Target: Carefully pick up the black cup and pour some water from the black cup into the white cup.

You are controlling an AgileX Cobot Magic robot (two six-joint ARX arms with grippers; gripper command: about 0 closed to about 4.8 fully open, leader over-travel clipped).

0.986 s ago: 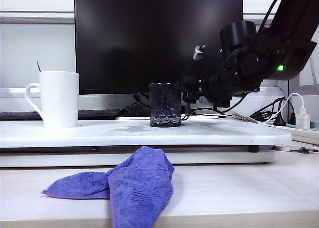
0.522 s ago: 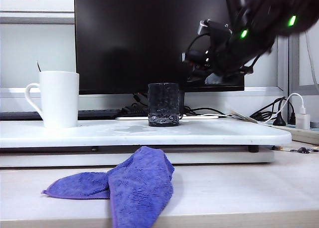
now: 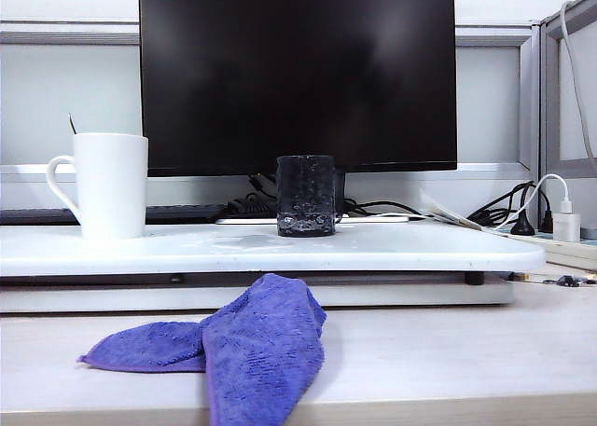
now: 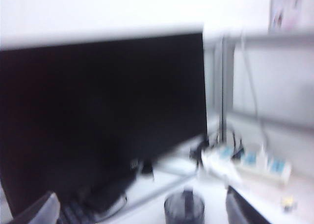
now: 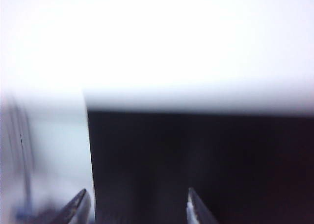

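Both cups standing on the raised white board, both grippers lifted clear with jaws apart.

Small dark glossy faceted black cup point(image 3: 307, 195) upright near the middle of the flat white board point(image 3: 392, 244), in front of the large black monitor point(image 3: 298, 76); tall plain matte white cup point(image 3: 110, 185) upright well apart toward the left end, loop handle turned outward. Crumpled purple microfibre cloth point(image 3: 238, 342) lying on the pale desk below the board's front edge. No arm visible in the exterior view. Left gripper point(image 4: 142, 209) held up facing the monitor, fingers spread wide, holding nothing, view blurred. Right gripper point(image 5: 135, 207) raised facing the monitor point(image 5: 206, 165), fingertips point(image 5: 195, 208) apart and empty, view heavily blurred.
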